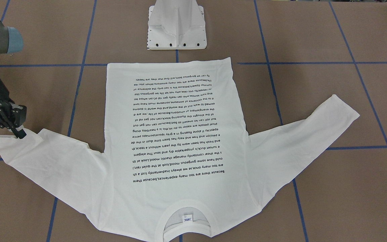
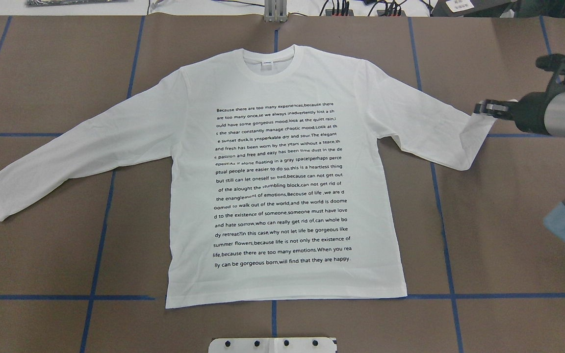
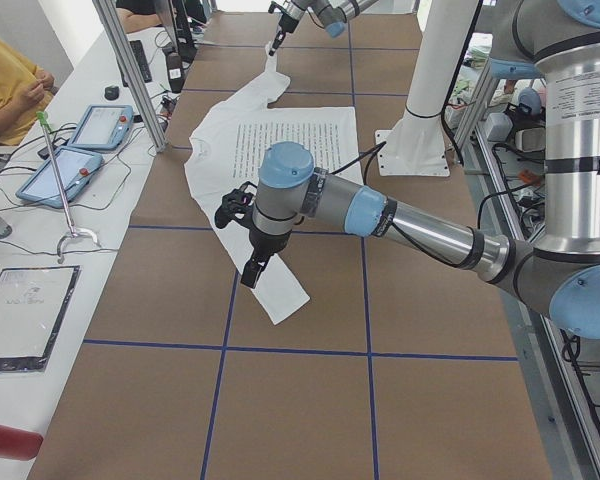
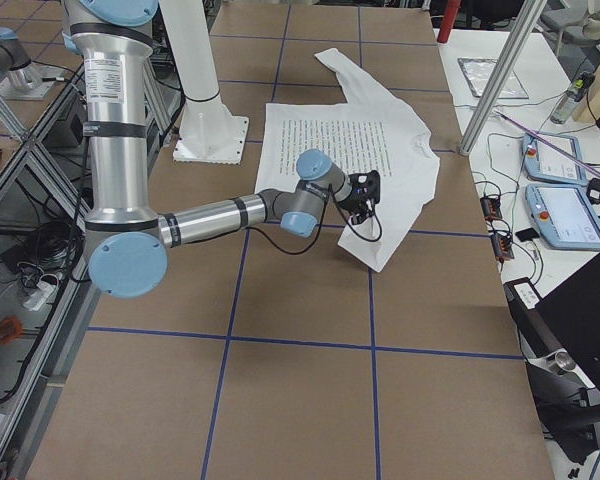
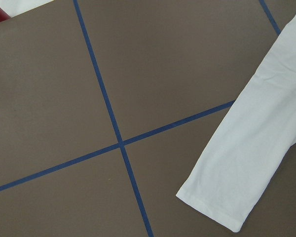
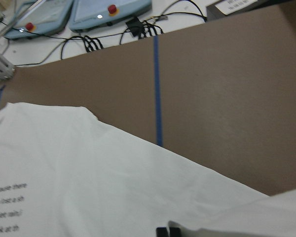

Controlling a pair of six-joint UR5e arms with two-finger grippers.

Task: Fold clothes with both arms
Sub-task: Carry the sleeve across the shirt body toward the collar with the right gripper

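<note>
The white long-sleeved T-shirt (image 2: pixel 282 196) lies flat on the brown table, black text facing up, with its collar (image 2: pixel 275 61) on the far side from the robot. My right gripper (image 1: pixel 19 132) is shut on the cuff of the sleeve on the robot's right, and that cuff is raised slightly off the table (image 2: pixel 478 122). The other sleeve (image 2: pixel 42 166) lies flat and stretched out. My left gripper (image 3: pixel 250 268) hangs well above that sleeve's cuff (image 5: pixel 212 207). It shows only in the exterior left view, so I cannot tell whether it is open or shut.
The white pedestal base (image 1: pixel 176 30) stands just beyond the shirt's hem. Blue tape lines (image 2: pixel 111 196) grid the table. Teach pendants (image 3: pixel 80 140) and cables lie on a side bench, where a person in yellow (image 3: pixel 5 90) sits.
</note>
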